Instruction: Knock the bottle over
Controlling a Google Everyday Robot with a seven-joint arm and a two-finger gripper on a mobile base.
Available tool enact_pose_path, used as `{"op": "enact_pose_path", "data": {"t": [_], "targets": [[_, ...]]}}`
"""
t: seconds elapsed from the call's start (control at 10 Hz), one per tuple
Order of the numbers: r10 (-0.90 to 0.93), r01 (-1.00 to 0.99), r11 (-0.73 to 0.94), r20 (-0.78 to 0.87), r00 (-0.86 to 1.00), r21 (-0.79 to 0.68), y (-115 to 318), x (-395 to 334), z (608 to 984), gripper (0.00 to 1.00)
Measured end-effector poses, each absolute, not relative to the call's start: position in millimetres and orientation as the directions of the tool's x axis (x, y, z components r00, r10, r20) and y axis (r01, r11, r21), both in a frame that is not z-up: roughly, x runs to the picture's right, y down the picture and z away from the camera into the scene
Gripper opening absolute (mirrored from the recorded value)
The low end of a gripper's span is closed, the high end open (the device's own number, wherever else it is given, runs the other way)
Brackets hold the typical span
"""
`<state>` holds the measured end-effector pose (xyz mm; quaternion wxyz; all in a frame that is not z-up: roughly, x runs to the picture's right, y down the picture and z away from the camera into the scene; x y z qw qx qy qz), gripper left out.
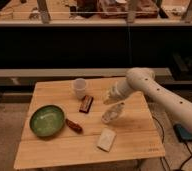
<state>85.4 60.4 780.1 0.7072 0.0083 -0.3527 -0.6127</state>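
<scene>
The small clear bottle [112,113] is on the wooden table [134,132], right of centre. It leans over to the right instead of standing upright. My gripper [108,97] is just above and behind the bottle, at the end of the white arm [154,92] that reaches in from the right. It is close to the bottle's top; I cannot tell whether it touches it.
A white translucent cup [79,88] stands at the back. A dark brown bar [86,104] lies left of the bottle. A green bowl [47,120] and a reddish object [73,125] sit at the left, and a flat pale block [106,139] lies near the front.
</scene>
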Motion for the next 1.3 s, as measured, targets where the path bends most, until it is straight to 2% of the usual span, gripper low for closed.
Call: {"op": "enact_pose_path", "data": {"t": [0.1, 0.2, 0.3, 1.3], "targets": [[-0.873, 0.86, 0.246, 0.488, -0.003, 0.446, 60, 90, 781, 0.15], [-0.872, 0.861, 0.246, 0.489, -0.003, 0.445, 61, 98, 781, 0.28], [-0.872, 0.861, 0.244, 0.489, -0.007, 0.447, 60, 96, 782, 0.35], [-0.868, 0.851, 0.177, 0.485, -0.102, 0.495, 47, 28, 792, 0.37]]}}
